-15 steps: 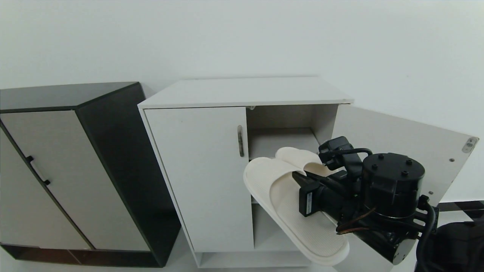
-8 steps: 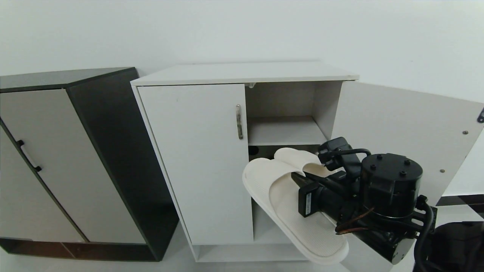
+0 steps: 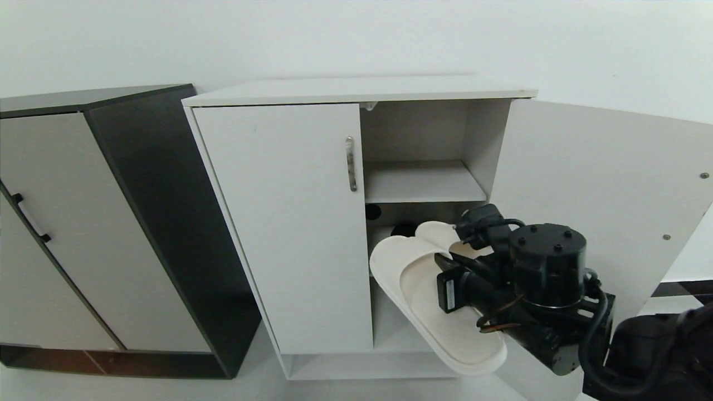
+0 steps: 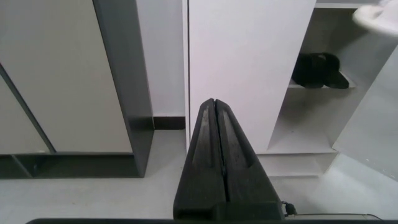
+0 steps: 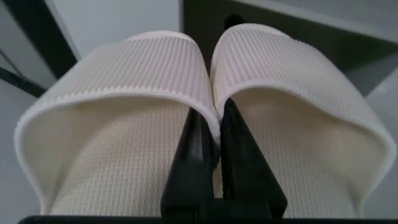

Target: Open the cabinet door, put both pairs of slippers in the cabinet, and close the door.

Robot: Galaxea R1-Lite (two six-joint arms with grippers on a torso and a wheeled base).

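Over the last second the whole scene has been shifted in the head view, so the camera is judged to have been moved. The white cabinet (image 3: 356,92) is now seen larger and higher in the picture, with more of its inside exposed. Against it, the white slippers (image 3: 423,289) have been brought in, and their toes now lie just before the gap under the upper shelf (image 3: 423,181), on the right side. The open door (image 3: 585,184) is swung wide to the right and the closed door (image 3: 284,223) is left shut. From this the opening step is judged done, one pair stored, and the second pair about to be slid in. The white cabinet is made of flat, matt boards with square edges. The dark cabinet (image 3: 156,211) to its left is glossier, with a pale front panel. The white slippers are soft, with ribbed straps and woven-looking insoles, rounded at the toes. The black slippers (image 4: 317,70) are seen lying on the lower shelf inside. A slim metal handle (image 3: 350,164) is fixed upright on the closed door. The right gripper (image 5: 214,115) is clamped on the two inner strap edges of the white slippers, and the left gripper (image 4: 215,106) is pressed together on nothing, low and near, before the closed door.
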